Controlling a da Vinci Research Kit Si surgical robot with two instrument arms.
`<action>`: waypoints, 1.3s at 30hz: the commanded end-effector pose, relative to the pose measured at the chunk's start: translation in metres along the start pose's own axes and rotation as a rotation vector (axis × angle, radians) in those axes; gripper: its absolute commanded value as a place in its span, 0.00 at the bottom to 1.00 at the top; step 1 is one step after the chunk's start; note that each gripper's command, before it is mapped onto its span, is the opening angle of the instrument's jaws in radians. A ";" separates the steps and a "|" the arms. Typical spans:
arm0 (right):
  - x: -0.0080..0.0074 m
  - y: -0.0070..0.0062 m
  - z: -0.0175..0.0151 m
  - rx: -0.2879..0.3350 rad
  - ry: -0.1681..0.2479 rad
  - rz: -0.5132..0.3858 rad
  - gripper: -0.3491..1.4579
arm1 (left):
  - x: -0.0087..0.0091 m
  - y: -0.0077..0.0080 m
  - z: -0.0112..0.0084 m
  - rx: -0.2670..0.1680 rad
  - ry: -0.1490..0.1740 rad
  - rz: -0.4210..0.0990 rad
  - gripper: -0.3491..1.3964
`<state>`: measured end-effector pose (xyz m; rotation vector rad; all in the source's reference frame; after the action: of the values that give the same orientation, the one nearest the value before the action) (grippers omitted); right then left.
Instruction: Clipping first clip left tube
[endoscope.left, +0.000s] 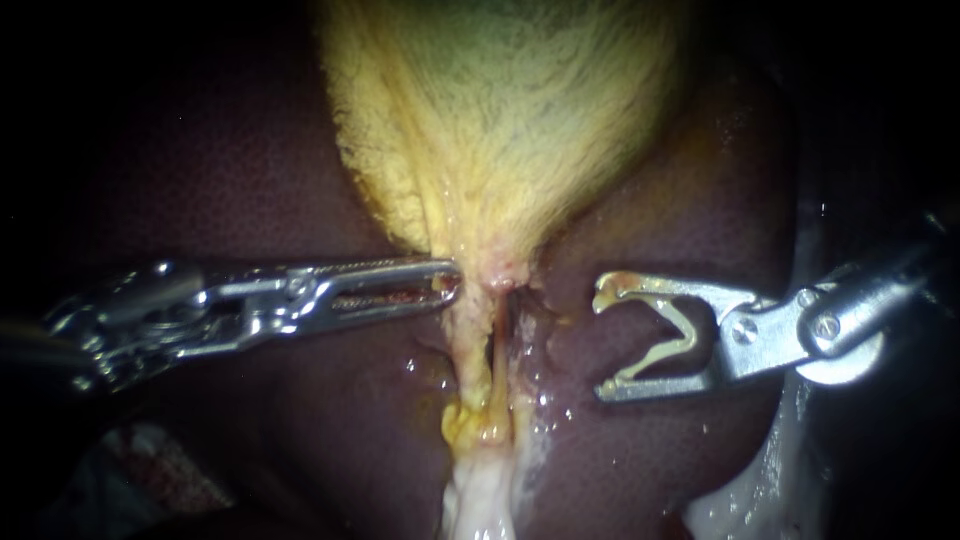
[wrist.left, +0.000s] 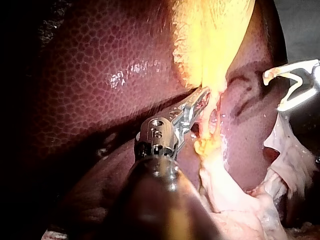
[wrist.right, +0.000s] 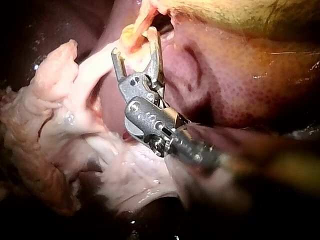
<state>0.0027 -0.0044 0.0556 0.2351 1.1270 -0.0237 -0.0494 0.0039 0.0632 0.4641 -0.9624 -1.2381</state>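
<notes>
The yellow gallbladder (endoscope.left: 500, 110) narrows to a neck at the centre. Two thin tubes run down from it, the left tube (endoscope.left: 468, 350) and the right tube (endoscope.left: 517, 335), with a dark slit between them. My left instrument (endoscope.left: 450, 282) comes in level from the left, its long jaws shut on the tissue at the gallbladder's neck, as the left wrist view (wrist.left: 200, 102) confirms. My right instrument (endoscope.left: 603, 343) stands to the right of both tubes and touches neither. Its jaws are spread wide on a pale open clip (endoscope.left: 680, 335). In the right wrist view these jaws (wrist.right: 135, 47) point at the yellow tube tissue ahead.
Dark red liver (endoscope.left: 250, 180) surrounds the tubes on both sides. Pale whitish tissue (endoscope.left: 485, 495) hangs below the tubes, and more of it (wrist.right: 50, 110) lies beside my right instrument. Wet fluid glistens on the liver near the tubes.
</notes>
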 end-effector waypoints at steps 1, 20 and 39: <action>-0.0001 -0.0003 0.0004 0.002 0.001 -0.001 0.52 | -0.0001 0.0000 -0.0003 0.004 0.001 0.000 0.00; -0.0029 -0.0040 0.0137 0.080 0.026 0.080 0.52 | -0.0037 0.0012 -0.0084 -0.030 -0.016 -0.019 0.00; -0.0085 -0.0003 0.0169 0.061 -0.042 0.076 0.52 | -0.0036 0.0004 -0.0086 -0.034 -0.018 -0.021 0.00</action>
<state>0.0140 -0.0087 0.0703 0.3302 1.0741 0.0053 -0.0423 0.0056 0.0574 0.4380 -0.9527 -1.2772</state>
